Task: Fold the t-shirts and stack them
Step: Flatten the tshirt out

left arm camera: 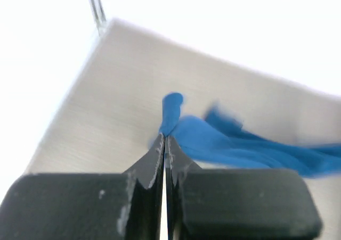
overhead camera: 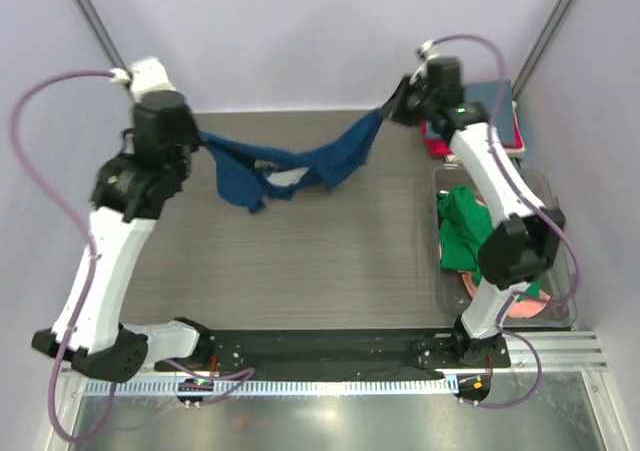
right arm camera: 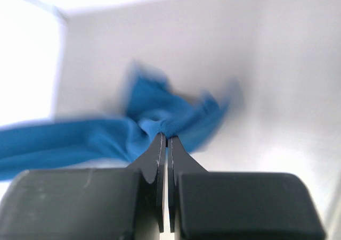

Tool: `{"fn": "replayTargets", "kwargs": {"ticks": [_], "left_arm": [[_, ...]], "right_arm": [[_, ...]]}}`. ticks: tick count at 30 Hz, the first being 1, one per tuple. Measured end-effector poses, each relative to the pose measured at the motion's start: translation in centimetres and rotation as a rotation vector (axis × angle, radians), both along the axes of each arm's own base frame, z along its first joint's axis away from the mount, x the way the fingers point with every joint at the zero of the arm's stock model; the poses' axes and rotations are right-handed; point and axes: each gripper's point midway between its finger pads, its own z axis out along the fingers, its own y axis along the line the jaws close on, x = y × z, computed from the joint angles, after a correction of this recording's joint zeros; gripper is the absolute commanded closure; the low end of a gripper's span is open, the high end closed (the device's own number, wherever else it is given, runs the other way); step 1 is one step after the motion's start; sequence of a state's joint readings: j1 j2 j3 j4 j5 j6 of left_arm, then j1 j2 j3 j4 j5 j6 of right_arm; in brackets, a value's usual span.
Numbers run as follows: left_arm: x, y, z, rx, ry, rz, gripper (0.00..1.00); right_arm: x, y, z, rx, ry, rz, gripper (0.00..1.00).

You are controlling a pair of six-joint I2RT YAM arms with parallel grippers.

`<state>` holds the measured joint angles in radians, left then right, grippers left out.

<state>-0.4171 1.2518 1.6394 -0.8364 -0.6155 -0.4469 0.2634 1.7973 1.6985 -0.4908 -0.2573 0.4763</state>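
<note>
The navy blue t-shirt (overhead camera: 290, 164) hangs stretched in the air between my two grippers, sagging in the middle above the far part of the table, with a pale patch showing in its folds. My left gripper (overhead camera: 200, 139) is shut on its left end; the left wrist view shows the jaws (left arm camera: 166, 138) pinching blue cloth (left arm camera: 224, 144). My right gripper (overhead camera: 392, 106) is shut on its right end; the right wrist view shows the jaws (right arm camera: 167, 137) closed on bunched blue cloth (right arm camera: 160, 115). A green t-shirt (overhead camera: 462, 226) and a salmon-pink one (overhead camera: 530, 307) lie in a bin.
A clear plastic bin (overhead camera: 560, 261) stands at the table's right side under my right arm. Folded dark and red cloth (overhead camera: 497, 121) lies stacked at the back right corner. The grey table (overhead camera: 300, 261) spreads below the shirt.
</note>
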Motion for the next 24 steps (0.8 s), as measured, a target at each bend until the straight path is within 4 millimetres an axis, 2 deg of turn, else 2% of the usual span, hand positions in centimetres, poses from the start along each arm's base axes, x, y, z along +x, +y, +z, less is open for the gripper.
{"fn": "replayTargets", "kwargs": {"ticks": [1, 3, 4, 6, 8, 10, 12, 14, 16, 17, 18, 19, 20, 22, 24], "left_arm": [[-0.8, 1.1, 3.4, 0.003, -0.060, 0.017, 1.00], [-2.3, 2.4, 8.0, 0.004, -0.156, 0.036, 1.00], [-3.2, 3.0, 9.4, 0.009, -0.187, 0.045, 1.00], [-4.8, 4.4, 10.3, 0.034, -0.201, 0.067, 1.00], [-6.0, 5.5, 9.9, 0.061, -0.186, 0.089, 1.00], [-6.7, 6.1, 8.9, 0.085, -0.157, 0.101, 1.00], [-6.8, 6.4, 7.3, 0.107, -0.114, 0.104, 1.00], [-6.8, 6.4, 5.4, 0.127, -0.067, 0.101, 1.00], [-6.5, 6.3, 3.1, 0.149, -0.014, 0.095, 1.00], [-6.3, 6.1, 1.5, 0.160, 0.020, 0.088, 1.00], [-6.3, 6.0, -0.3, 0.175, 0.061, 0.080, 1.00], [-6.2, 5.9, -2.0, 0.185, 0.094, 0.072, 1.00], [-6.4, 5.8, -4.0, 0.197, 0.140, 0.058, 1.00], [-6.7, 5.6, -7.9, 0.217, 0.222, 0.037, 1.00], [-7.2, 5.6, -11.4, 0.229, 0.302, 0.023, 1.00]], "right_arm": [[0.5, -1.2, 4.0, 0.018, -0.073, -0.026, 0.99], [0.5, -3.4, 10.9, 0.046, -0.211, -0.067, 0.99], [0.0, -4.7, 14.3, 0.057, -0.279, -0.089, 0.99], [-1.4, -6.5, 18.6, 0.066, -0.365, -0.120, 0.99], [-2.6, -7.0, 20.4, 0.069, -0.397, -0.127, 0.99], [-3.1, -7.0, 20.3, 0.067, -0.382, -0.122, 0.99], [-2.6, -6.6, 18.4, 0.060, -0.325, -0.112, 0.99], [-1.6, -6.3, 15.5, 0.046, -0.249, -0.109, 0.99], [-0.3, -6.1, 11.5, 0.025, -0.148, -0.109, 0.99], [0.3, -6.0, 8.9, 0.013, -0.088, -0.108, 0.96], [0.5, -6.0, 6.7, 0.002, -0.036, -0.107, 0.81], [0.4, -5.9, 4.3, -0.006, 0.021, -0.106, 0.39], [0.0, -5.9, 1.5, -0.016, 0.085, -0.101, 0.26], [-2.1, -6.1, -4.3, -0.059, 0.217, -0.085, 0.17], [-4.2, -6.2, -8.5, -0.093, 0.320, -0.077, 0.17]]}}
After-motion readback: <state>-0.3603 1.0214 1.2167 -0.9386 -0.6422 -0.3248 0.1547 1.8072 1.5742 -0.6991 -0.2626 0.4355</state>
